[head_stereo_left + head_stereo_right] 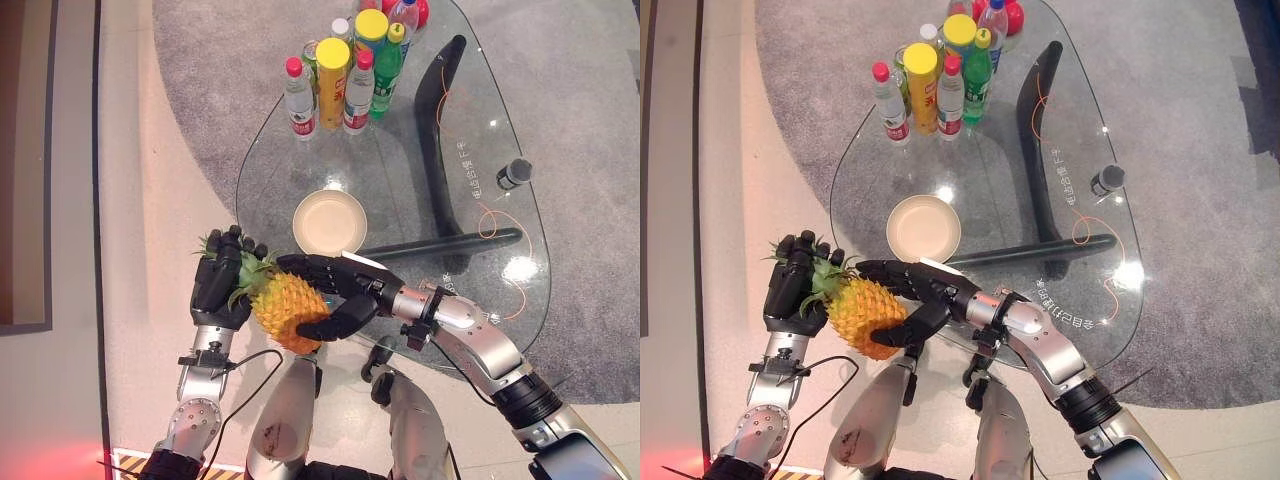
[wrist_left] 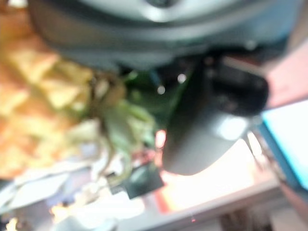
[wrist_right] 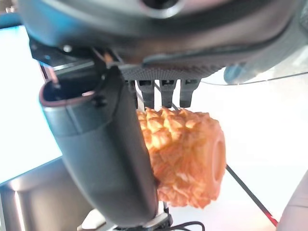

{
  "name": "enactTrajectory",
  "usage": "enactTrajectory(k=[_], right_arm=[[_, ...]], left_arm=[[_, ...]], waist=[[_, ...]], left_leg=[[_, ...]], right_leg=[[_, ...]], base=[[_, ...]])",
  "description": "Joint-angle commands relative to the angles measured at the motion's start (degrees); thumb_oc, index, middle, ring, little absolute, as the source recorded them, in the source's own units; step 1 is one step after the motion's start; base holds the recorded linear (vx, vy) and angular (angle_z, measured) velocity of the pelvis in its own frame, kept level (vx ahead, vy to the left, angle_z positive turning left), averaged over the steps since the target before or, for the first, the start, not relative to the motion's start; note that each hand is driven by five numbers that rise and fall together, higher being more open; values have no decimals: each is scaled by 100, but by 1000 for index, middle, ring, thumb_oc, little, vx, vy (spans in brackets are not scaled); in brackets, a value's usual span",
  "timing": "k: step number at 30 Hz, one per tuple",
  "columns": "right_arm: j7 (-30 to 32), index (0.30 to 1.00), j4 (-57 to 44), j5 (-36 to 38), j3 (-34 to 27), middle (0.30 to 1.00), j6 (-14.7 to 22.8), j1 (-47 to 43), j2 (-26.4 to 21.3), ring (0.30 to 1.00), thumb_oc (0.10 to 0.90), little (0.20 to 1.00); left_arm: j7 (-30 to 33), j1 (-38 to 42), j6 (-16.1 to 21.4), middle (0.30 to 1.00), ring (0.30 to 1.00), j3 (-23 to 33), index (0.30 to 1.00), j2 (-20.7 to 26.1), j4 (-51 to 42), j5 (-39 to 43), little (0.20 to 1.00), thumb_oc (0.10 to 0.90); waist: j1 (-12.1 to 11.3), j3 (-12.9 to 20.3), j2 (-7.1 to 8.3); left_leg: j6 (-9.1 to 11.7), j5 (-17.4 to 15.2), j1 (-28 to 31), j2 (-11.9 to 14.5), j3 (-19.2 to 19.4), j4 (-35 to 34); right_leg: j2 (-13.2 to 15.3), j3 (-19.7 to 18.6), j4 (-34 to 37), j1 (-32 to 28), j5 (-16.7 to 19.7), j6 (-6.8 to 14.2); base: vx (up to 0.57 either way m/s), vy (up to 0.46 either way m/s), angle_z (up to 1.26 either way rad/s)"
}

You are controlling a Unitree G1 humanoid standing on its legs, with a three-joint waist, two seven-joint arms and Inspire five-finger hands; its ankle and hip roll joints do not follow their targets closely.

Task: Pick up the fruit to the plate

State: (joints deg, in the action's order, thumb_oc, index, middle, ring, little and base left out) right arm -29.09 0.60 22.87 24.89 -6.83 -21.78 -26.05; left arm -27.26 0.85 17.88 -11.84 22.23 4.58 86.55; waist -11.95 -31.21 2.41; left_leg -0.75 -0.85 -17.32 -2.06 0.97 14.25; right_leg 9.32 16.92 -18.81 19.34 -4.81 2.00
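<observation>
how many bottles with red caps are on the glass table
2 clear bottles with red caps: one at the left end of the bottle cluster at the table's far end, one mid-cluster beside the green bottle. Others may be hidden behind.

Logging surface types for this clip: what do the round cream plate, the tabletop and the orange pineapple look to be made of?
Round cream plate: likely matte plastic or ceramic, no sharp glare. Tabletop: clear glass, since the carpet and dark base show through it. Orange pineapple, gripped by the right hand and left hand: probably moulded plastic, with an even colour and flat end in the right wrist view.
</observation>
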Motion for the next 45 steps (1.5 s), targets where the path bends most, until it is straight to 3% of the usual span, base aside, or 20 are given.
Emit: enactTrajectory(k=[1,8,20,28,35,38,45], right_arm=[[279,900,-873,170,165,900,432,-90,259,900,800,900],[795,900,-897,34,-497,900,720,259,45,900,800,900],[1151,900,-1220,-204,-1597,900,1174,1024,-190,900,800,900],[1043,900,-1346,-143,-1979,900,1239,1250,-255,900,800,900],[983,900,-1302,-138,-1973,900,1109,1334,-242,900,800,900],[999,900,-1194,-98,-1891,900,1071,1318,-236,900,800,900],[984,900,-1080,33,-1743,900,954,1303,-307,900,800,900]], left_arm=[[-626,580,17,300,300,-20,300,-344,-1397,-153,200,100],[-572,527,-7,300,300,178,300,-302,-1418,-196,200,100],[-440,305,-12,300,300,559,300,-225,-1477,-518,200,100],[368,269,713,300,300,811,300,-102,-1268,-1790,200,100],[1408,353,1460,300,300,996,300,-22,-980,-3037,200,100],[2147,466,1818,300,300,1031,300,48,-835,-3827,200,100],[3022,774,2062,300,300,943,300,255,-700,-4730,200,100]], waist=[[157,142,-10],[263,142,8],[465,142,82],[587,142,70],[643,142,27],[673,142,13],[768,142,2]], left_leg=[[-305,-427,-110,-428,97,464],[-334,-473,-109,-396,144,481],[-382,-561,-104,-319,245,505],[-368,-599,-121,-278,294,565],[-339,-613,-220,-257,311,666],[-318,-617,-286,-247,331,734],[-294,-609,-458,-197,405,844]], right_leg=[[-143,-83,-277,-144,429,330],[-125,-113,-367,-92,475,382],[-165,-182,-488,-9,549,463],[-182,-229,-557,48,496,456],[-190,-274,-609,146,381,404],[-204,-296,-641,210,328,382],[-217,-358,-703,394,274,358]], base=[[0,0,0],[0,0,0],[0,0,0],[6,-2,-3],[11,5,-6],[18,7,-3],[11,14,-5]])
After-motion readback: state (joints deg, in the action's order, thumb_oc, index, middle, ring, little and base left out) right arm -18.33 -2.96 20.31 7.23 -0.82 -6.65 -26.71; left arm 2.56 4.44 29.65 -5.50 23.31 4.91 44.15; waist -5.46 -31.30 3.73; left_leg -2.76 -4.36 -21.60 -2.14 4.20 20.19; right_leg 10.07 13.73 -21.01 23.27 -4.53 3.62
